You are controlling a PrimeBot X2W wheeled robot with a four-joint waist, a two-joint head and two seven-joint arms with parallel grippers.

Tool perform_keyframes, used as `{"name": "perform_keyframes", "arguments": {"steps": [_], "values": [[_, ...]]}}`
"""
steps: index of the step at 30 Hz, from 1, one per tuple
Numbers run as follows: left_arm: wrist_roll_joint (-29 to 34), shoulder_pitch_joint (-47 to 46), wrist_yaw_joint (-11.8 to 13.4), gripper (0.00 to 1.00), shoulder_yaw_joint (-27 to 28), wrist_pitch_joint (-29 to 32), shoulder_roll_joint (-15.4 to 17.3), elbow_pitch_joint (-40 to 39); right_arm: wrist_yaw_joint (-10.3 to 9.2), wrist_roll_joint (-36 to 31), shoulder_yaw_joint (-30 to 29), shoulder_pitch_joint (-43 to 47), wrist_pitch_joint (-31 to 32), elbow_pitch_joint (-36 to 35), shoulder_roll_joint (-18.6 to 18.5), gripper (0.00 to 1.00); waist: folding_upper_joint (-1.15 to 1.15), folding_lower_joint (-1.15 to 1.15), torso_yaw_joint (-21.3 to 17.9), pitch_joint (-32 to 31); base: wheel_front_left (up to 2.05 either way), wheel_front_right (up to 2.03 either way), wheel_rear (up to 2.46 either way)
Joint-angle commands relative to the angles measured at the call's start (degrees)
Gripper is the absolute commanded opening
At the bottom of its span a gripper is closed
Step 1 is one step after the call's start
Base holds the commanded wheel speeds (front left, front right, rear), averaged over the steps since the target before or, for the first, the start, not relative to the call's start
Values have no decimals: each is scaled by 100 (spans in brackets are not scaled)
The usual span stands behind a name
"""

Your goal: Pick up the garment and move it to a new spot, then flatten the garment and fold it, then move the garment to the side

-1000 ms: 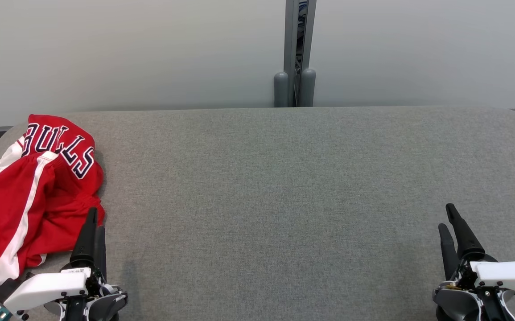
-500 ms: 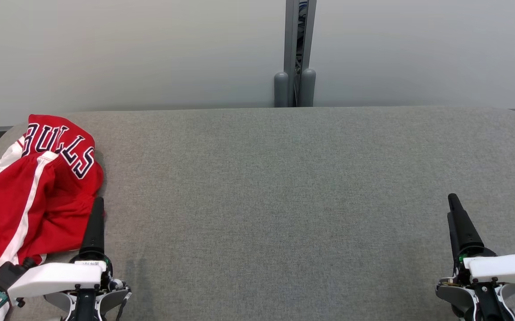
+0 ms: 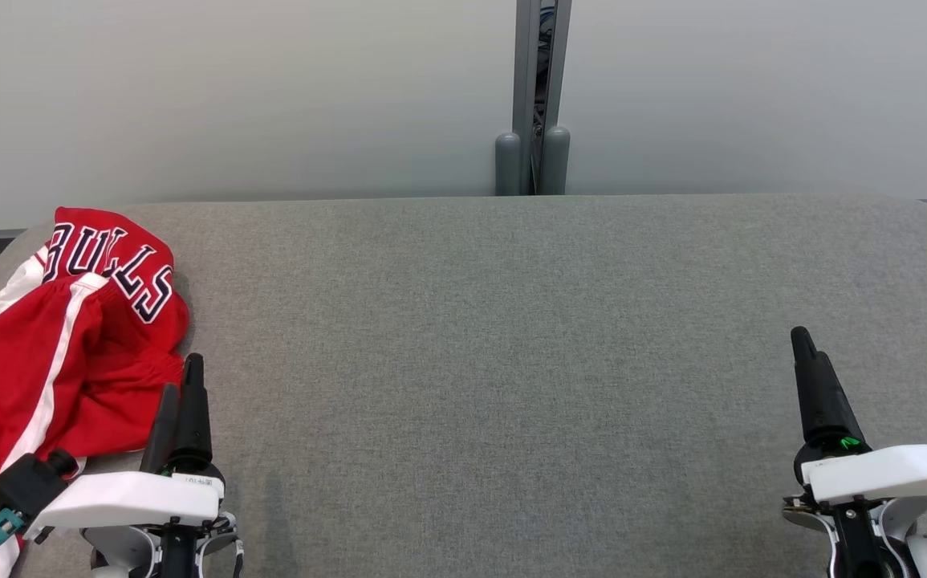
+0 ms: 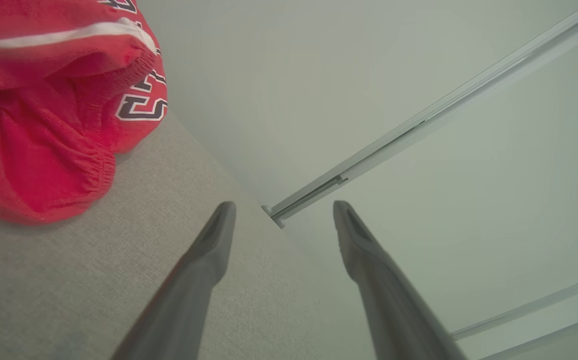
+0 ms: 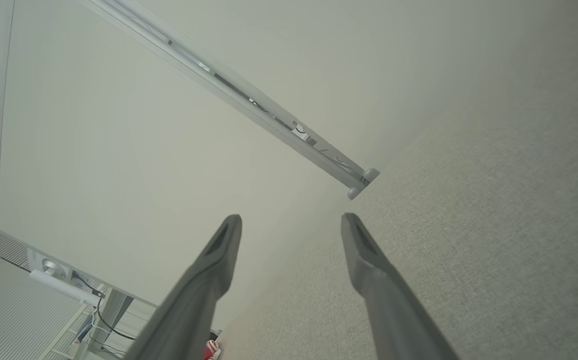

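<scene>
Jaws wide and empty on left gripper (image 3: 180, 376) and right gripper (image 3: 802, 341); both have edged upward, left beside the crumpled red-and-white fabric garment (image 3: 110, 361), ungrasped

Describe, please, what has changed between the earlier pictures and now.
Both arms moved up: the left gripper edged up beside the red garment, the right gripper rose over the table. Both stay open, holding nothing. The garment stayed crumpled at the table's left end.

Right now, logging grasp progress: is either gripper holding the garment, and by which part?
Nothing is held. The left gripper is open beside the garment; the right gripper open over the table.
</scene>
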Motion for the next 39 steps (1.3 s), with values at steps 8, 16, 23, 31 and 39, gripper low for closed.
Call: {"name": "perform_keyframes", "arguments": {"steps": [8,16,23,31,39], "values": [[1042,50,58,100,34,-202,102,-110,26,-1068,135,30,-203,-186,-68,100,0,0,19,-28,0,0,0],[1786,138,72,100,-24,-354,179,23,28,-1810,224,84,-337,-179,-76,100,0,0,31,-52,0,0,0],[2214,184,97,100,-44,-456,203,116,29,-2267,279,116,-434,-187,-82,100,0,0,34,-60,0,0,0],[2714,234,118,100,-75,-593,226,198,31,-2806,341,149,-554,-151,-88,100,0,0,36,-67,0,0,0],[3145,271,133,100,-114,-715,241,351,32,-3298,344,177,-661,-78,-95,100,0,0,48,-74,0,0,0]]}}
